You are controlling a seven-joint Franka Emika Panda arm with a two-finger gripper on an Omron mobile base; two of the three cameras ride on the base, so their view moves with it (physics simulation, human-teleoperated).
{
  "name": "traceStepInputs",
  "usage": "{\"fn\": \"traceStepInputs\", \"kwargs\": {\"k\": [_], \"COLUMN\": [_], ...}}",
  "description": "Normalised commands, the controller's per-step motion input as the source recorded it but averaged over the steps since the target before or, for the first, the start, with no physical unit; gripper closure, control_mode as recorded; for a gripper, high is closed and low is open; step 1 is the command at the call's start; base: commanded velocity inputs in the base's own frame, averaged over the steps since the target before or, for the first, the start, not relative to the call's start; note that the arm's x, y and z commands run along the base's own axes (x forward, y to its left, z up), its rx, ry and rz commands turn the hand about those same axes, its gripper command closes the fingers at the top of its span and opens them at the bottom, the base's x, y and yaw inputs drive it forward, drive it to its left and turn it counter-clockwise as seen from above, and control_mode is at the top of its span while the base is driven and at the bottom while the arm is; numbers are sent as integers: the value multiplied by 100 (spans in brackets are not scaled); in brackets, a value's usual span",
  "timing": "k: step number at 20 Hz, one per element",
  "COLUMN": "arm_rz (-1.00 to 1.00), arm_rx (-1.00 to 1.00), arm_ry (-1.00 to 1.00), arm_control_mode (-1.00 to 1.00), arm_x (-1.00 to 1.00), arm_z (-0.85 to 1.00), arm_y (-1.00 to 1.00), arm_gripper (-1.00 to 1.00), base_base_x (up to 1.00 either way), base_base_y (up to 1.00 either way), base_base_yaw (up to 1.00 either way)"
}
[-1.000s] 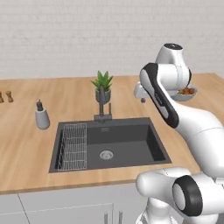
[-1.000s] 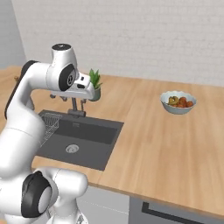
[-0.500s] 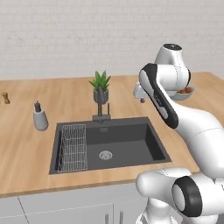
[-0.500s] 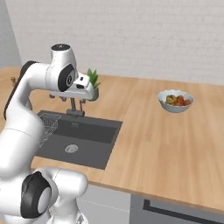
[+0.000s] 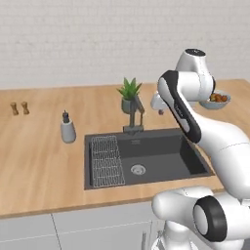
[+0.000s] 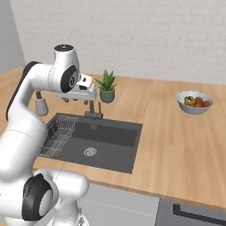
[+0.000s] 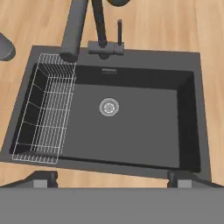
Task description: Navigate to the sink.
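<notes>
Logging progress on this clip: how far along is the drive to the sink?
Mostly done: the sink lies directly ahead of the base, and in the hand view the drain sits near centre with the wire rack at its left. In hand: the arm is raised over the counter, the fingers holding nothing. Left: at most a small final alignment; the basin sits left of centre in the right base view.

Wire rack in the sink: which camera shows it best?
The hand view: it looks almost straight down on the wire rack, showing nearly its full grid along one side of the sink, with the faucet spout covering one far corner. The left base view shows it whole but smaller and slanted; in the right base view the arm partly covers it.
</notes>
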Motion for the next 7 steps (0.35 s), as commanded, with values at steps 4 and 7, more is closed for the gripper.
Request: {"fn": "traceStepInputs", "kwargs": {"k": [4, 7], "arm_rz": [0, 0], "arm_rx": [0, 0], "arm_ry": [0, 0], "arm_control_mode": [100, 100], "arm_x": [0, 0], "arm_z": [0, 0], "arm_y": [0, 0], "arm_gripper": [-100, -100], "base_base_x": [-3, 86], "base_base_y": [100, 71], "base_base_yaw": [11, 10]}}
